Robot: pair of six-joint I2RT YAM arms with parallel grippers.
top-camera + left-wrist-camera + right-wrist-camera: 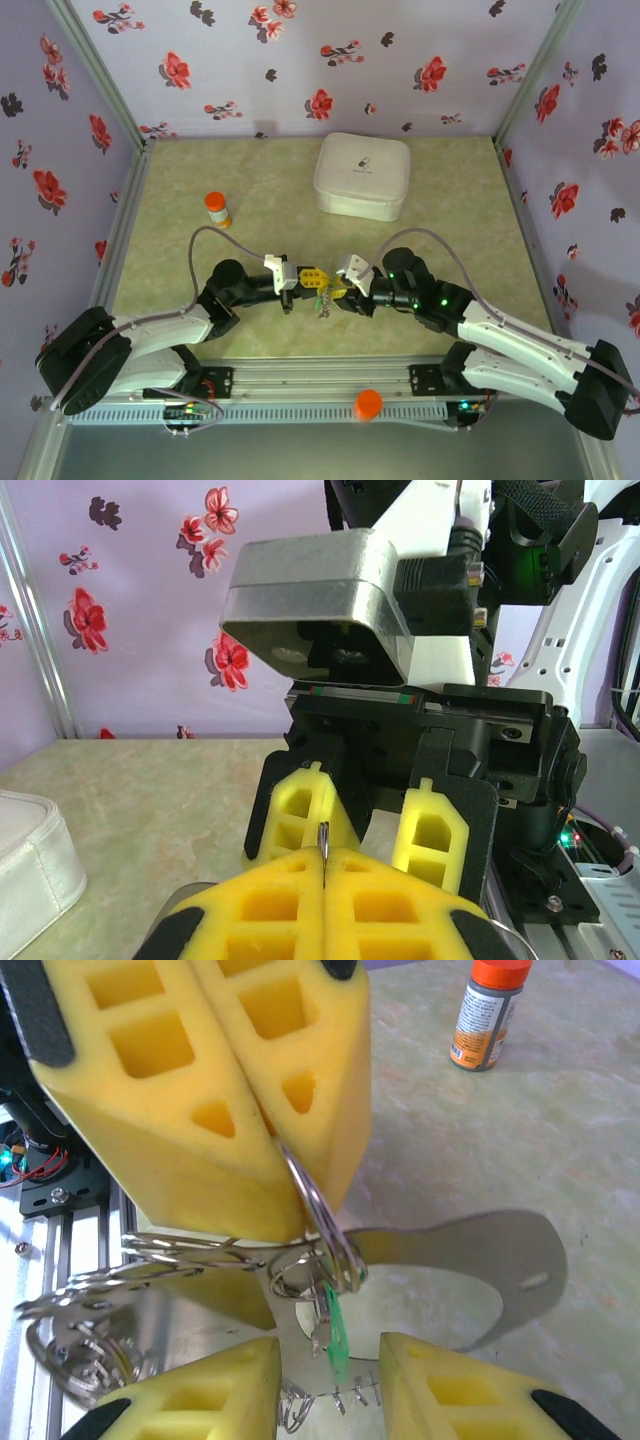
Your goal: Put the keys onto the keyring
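At the near edge, an orange cap (368,404) sits on the metal rail (300,372) between the two arm bases. Just past it, both arms reach inward and meet nose to nose over the front middle of the table (470,220). The left gripper (323,865) is clamped tight, its yellow fingers (200,1090) pressed together on the thin metal keyring (312,1210), which sticks out edge-on from the seam and is lifted off the table. A green key (337,1332) hangs from that ring, tangled with silvery wire loops (80,1305) and a flat silvery tab (480,1260); I cannot make out a second key. The right gripper (330,1345) stands moderately parted, one finger on each side of the hanging key, gripping nothing. Bare tabletop lies open on both sides of the pair, out to the frame rails at the side walls. Farther back on the left, well apart, stands the orange-capped bottle (217,208). Beyond the grippers, near the floral back wall (300,60), lies a white rounded case (362,175), with open table between it and them.
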